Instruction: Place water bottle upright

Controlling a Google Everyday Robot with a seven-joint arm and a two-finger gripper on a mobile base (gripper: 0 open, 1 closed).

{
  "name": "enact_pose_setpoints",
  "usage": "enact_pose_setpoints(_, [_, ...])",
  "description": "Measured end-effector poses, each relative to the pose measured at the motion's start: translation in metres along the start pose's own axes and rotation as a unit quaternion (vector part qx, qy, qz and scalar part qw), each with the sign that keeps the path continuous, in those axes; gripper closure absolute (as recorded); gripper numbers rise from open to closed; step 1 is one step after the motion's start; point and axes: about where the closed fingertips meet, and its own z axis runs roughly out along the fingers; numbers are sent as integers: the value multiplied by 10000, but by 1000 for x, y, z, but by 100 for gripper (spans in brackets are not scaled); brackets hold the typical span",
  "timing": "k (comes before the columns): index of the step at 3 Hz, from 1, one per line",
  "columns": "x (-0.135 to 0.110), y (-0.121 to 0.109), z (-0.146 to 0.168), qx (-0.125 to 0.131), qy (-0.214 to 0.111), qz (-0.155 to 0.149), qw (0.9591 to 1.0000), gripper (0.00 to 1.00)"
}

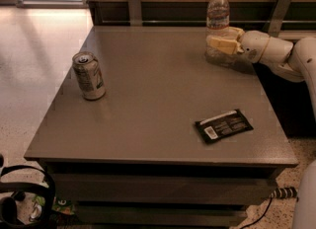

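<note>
grey table (148,124) bears the water bottle (217,16) upright at its far right, gripper (220,43) clasped round its middle; placement seems nearly done, so next comes a gentle release.

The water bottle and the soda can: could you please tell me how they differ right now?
The water bottle is clear plastic with a white cap; the soda can is opaque, green and white. The water bottle is taller and slimmer than the soda can. The gripper is shut on the water bottle at the far right of the table; the soda can stands free near the left edge. Both are upright.
</note>
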Motion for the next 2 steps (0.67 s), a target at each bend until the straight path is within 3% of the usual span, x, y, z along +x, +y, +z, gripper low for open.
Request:
enact_pose_setpoints(1, [-1, 3, 13, -186, -12, -53, 9998, 100])
enact_pose_setpoints(2, [-1, 3, 14, -201, -9, -61, 9998, 100])
